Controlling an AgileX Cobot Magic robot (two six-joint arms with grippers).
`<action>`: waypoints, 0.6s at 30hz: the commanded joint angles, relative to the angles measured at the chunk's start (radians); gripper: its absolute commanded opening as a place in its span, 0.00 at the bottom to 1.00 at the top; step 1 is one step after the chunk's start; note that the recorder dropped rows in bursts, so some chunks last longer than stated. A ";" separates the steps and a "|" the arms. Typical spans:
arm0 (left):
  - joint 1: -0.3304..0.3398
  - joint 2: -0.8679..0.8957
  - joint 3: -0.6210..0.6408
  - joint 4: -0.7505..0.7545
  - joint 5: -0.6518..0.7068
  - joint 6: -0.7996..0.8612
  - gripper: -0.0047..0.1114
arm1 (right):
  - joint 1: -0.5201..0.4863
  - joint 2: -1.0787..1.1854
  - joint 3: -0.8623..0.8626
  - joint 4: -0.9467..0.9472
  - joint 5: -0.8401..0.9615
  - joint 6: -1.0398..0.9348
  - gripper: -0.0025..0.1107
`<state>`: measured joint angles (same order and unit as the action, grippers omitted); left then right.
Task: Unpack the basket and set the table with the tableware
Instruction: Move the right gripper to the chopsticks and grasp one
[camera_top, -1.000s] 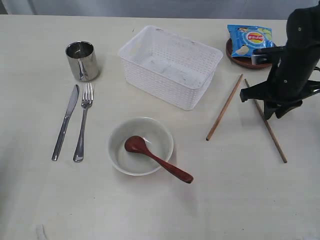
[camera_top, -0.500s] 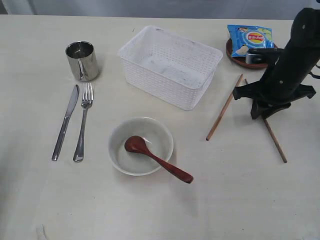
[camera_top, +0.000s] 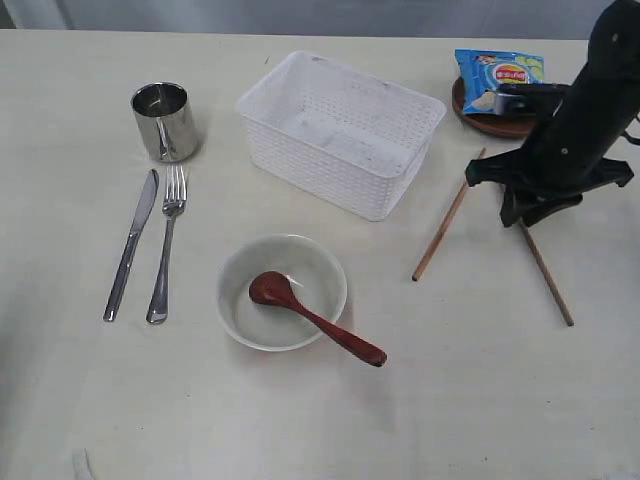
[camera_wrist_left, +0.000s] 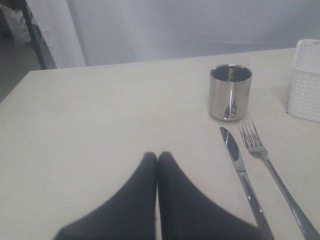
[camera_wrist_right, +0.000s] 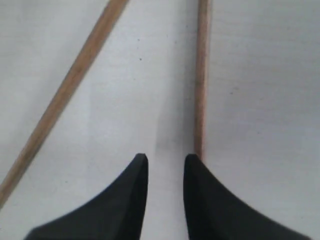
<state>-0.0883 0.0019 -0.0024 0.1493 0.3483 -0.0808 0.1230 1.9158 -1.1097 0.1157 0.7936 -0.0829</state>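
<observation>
The right claw (camera_wrist_right: 165, 159), at three o'clock of the basket (camera_top: 320, 165), stood narrowly parted and empty beside a chopstick (camera_wrist_right: 201, 75); the left claw (camera_wrist_left: 157, 156) was closed, empty.

plate (camera_top: 487, 123) mostly under chip bag (camera_top: 498, 76), chopstick (camera_top: 548, 275) partly behind arm (camera_top: 580, 130)

Empty white basket (camera_top: 330, 172) stands on the table (camera_top: 480, 400), with cup (camera_top: 165, 122), knife (camera_top: 131, 245), fork (camera_top: 166, 245), bowl (camera_top: 240, 302), spoon (camera_top: 315, 320) and chopsticks (camera_top: 447, 217) laid around.

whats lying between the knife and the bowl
The fork lies between the knife and the bowl, close alongside the knife and apart from the bowl. The exterior view shows this.
</observation>
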 joint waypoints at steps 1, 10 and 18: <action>-0.005 -0.002 0.002 0.004 -0.001 -0.002 0.04 | -0.005 0.012 -0.006 -0.044 0.004 -0.056 0.24; -0.005 -0.002 0.002 -0.003 -0.001 -0.002 0.04 | -0.005 0.123 -0.006 -0.064 -0.021 -0.101 0.24; -0.005 -0.002 0.002 -0.003 -0.001 -0.002 0.04 | -0.005 0.109 -0.006 -0.066 -0.024 -0.081 0.02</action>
<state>-0.0883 0.0019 -0.0024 0.1493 0.3483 -0.0808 0.1217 2.0044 -1.1302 0.0426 0.8041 -0.1736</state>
